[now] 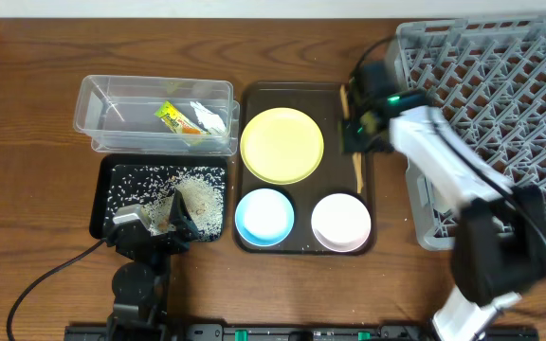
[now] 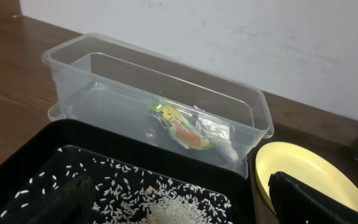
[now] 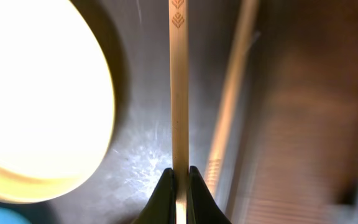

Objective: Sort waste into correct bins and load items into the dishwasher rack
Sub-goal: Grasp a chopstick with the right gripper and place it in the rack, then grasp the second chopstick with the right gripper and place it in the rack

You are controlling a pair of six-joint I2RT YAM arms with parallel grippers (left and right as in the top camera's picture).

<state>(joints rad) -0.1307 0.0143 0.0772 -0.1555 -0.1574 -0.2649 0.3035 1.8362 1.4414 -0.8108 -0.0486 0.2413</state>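
Note:
My right gripper [image 1: 354,130] [image 3: 179,180] is shut on one wooden chopstick [image 3: 179,87] over the right edge of the dark brown serving tray [image 1: 330,99]. The second chopstick [image 3: 232,93] [image 1: 356,169] lies on that tray. A pale-yellow plate [image 1: 282,144] [image 3: 36,93], a light-blue bowl [image 1: 264,215] and a white bowl [image 1: 341,221] sit on the tray. The grey rack [image 1: 500,85] stands at the right. My left gripper [image 1: 150,225] [image 2: 191,205] is open over the rice [image 1: 202,199] [image 2: 173,208] in the black tray [image 1: 112,163]. The clear tub [image 1: 102,95] [image 2: 104,56] holds the green-and-orange wrapper [image 1: 172,117] [image 2: 179,124] and the white scrap [image 1: 207,116] [image 2: 216,130]. The small cup is out of view.
The wooden table [image 1: 27,142] shows bare to the left of the tub and black tray. A black cable [image 1: 45,275] runs from the left arm's gripper end across the front left. A pale wall [image 2: 229,37] stands behind the tub.

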